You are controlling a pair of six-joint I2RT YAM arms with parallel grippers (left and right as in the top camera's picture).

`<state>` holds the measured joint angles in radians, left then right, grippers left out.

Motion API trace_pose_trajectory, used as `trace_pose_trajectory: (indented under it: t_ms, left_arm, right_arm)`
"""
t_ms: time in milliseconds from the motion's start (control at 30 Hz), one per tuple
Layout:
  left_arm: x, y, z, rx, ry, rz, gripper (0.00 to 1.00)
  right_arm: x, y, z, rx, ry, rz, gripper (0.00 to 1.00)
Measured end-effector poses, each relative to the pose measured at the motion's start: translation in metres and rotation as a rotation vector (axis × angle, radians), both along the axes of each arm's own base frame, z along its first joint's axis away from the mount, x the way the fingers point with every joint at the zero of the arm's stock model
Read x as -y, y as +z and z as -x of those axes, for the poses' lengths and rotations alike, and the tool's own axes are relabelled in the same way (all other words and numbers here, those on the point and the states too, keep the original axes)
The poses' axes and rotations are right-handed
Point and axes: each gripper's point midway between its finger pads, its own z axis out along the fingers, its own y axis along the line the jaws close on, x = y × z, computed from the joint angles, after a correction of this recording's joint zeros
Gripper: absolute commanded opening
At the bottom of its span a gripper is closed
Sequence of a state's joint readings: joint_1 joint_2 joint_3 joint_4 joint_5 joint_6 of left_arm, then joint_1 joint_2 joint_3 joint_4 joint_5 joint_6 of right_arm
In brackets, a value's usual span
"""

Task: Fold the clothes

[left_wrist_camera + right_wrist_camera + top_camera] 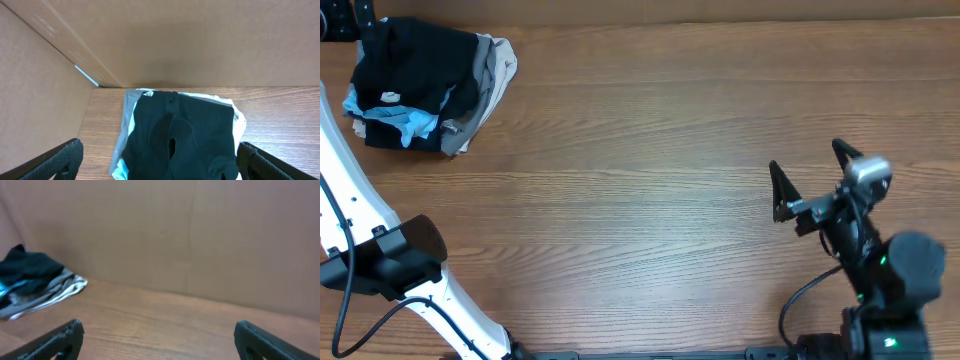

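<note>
The black garment lies crumpled on top of a pile at the table's far left corner. It fills the lower middle of the left wrist view, with a small white tag at its far edge. It shows small at the left of the right wrist view. My left gripper is open, its fingers spread either side of the garment and not touching it. My right gripper is open and empty over bare table at the right, far from the pile; it also shows in the right wrist view.
Under the black garment lie a light-blue shirt and grey and beige garments. A cardboard wall stands behind and left of the pile. The wooden table stretches between pile and right arm. The white left arm runs along the left edge.
</note>
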<state>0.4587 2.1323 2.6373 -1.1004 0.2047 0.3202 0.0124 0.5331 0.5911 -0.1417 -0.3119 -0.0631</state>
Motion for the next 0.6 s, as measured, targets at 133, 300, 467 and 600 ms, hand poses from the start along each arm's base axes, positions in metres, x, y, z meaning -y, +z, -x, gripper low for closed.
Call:
trace_pose_trajectory:
  t_ms: [133,300,467,600]
  left_arm:
    - [0.000,0.000,0.000,0.000,0.000,0.000,1.00]
    - [0.000,0.000,0.000,0.000,0.000,0.000,1.00]
    - [0.000,0.000,0.000,0.000,0.000,0.000,1.00]
    - [0.000,0.000,0.000,0.000,0.000,0.000,1.00]
  right_arm:
    - [0.008,-0.022,0.011,0.090,-0.046,-0.065,1.00]
    - [0.015,-0.059,0.017,0.108,-0.085,-0.097,1.00]
    - [0.021,-0.086,0.020,0.093,-0.122,-0.110,1.00]
    - [0.025,-0.098,0.022,0.102,-0.142,-0.115,1.00]
